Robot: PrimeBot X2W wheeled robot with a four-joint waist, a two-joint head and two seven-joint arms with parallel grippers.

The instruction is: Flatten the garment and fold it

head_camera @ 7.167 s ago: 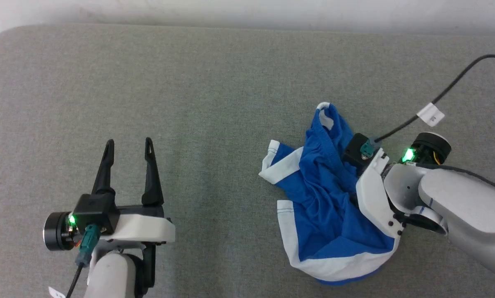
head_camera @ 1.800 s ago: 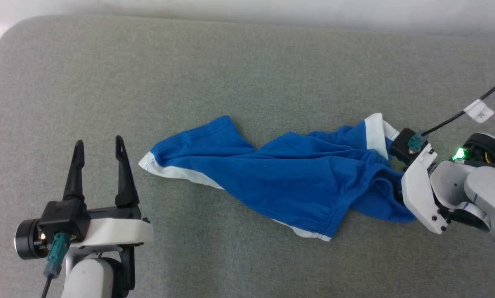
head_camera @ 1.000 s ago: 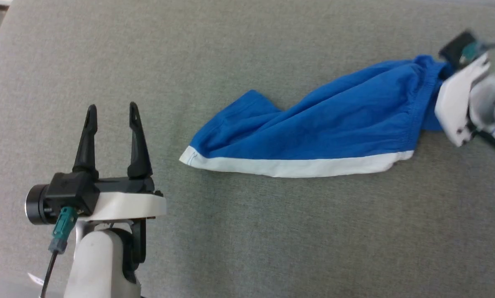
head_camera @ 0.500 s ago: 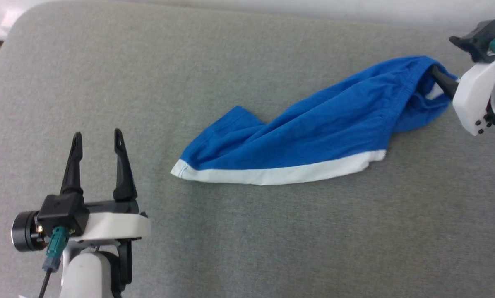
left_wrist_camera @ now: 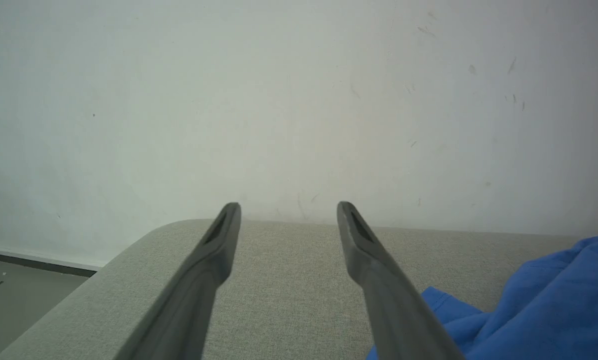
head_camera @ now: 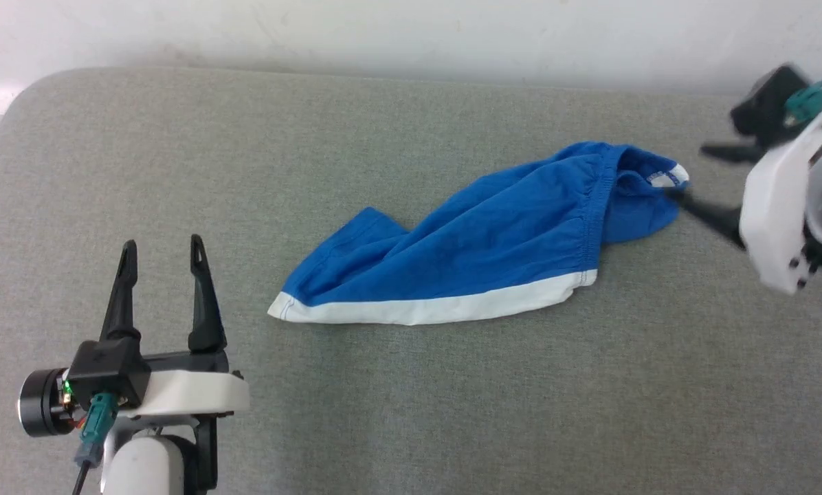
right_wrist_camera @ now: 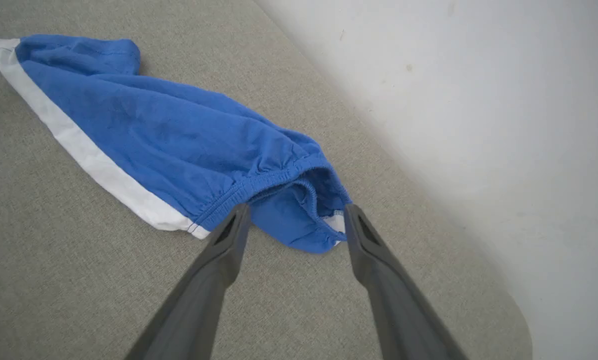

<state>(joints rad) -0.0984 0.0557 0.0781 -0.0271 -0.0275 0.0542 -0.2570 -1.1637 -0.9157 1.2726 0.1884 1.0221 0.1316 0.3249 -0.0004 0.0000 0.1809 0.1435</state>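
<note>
right tool point(right_wrist_camera: 296, 209) splayed beside garment point(head_camera: 466, 254), left tool point(head_camera: 161, 242) splayed

**Setting: a robot test room, lab-like rather than domestic.** A counter point(head_camera: 411, 412) padded in plain grey woven fabric, with a rounded corner point(head_camera: 33, 86), stands directly against a bare white wall point(head_camera: 411, 27). Behind the counter the wall carries scuffs and small marks point(left_wrist_camera: 511, 65). Beyond the counter's rounded corner, a strip of dull grey floor point(left_wrist_camera: 19, 295) meets the wall at a dark skirting line point(left_wrist_camera: 34, 264). Above the counter's near left part, a teal connector point(head_camera: 98, 412) with exposed cable hangs from a robot wrist point(head_camera: 47, 402) lit by a green indicator.
</note>
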